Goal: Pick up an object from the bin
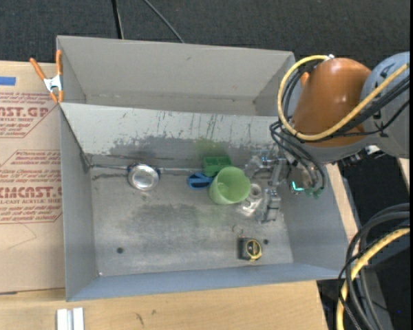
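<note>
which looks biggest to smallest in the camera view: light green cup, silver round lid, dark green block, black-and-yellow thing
1. light green cup
2. silver round lid
3. dark green block and black-and-yellow thing look alike, so they are not ranked

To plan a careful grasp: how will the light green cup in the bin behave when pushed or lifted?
The green cup looks like thin plastic, so it is probably light and easy to shove. Its round wall may let it roll if tipped. The green block and blue piece lie close by, so they would likely shift too.
</note>
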Robot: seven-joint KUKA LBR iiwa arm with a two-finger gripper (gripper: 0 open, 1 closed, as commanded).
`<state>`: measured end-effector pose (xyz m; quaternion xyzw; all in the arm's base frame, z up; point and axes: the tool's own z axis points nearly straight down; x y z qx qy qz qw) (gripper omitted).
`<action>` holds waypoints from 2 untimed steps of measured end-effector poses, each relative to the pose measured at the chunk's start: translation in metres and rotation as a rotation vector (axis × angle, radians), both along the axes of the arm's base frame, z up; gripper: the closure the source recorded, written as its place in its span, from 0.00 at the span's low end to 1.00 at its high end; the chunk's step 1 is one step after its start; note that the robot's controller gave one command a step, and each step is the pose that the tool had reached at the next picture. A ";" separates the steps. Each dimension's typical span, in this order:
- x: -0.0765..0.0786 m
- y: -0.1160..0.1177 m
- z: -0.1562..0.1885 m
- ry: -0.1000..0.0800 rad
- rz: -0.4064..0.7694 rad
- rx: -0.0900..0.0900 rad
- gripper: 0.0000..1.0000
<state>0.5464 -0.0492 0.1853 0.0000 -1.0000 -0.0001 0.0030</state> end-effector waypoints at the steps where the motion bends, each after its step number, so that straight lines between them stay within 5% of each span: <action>1: 0.025 -0.004 -0.104 -0.006 -0.223 0.000 0.00; 2: 0.026 -0.004 -0.103 -0.007 -0.222 -0.001 1.00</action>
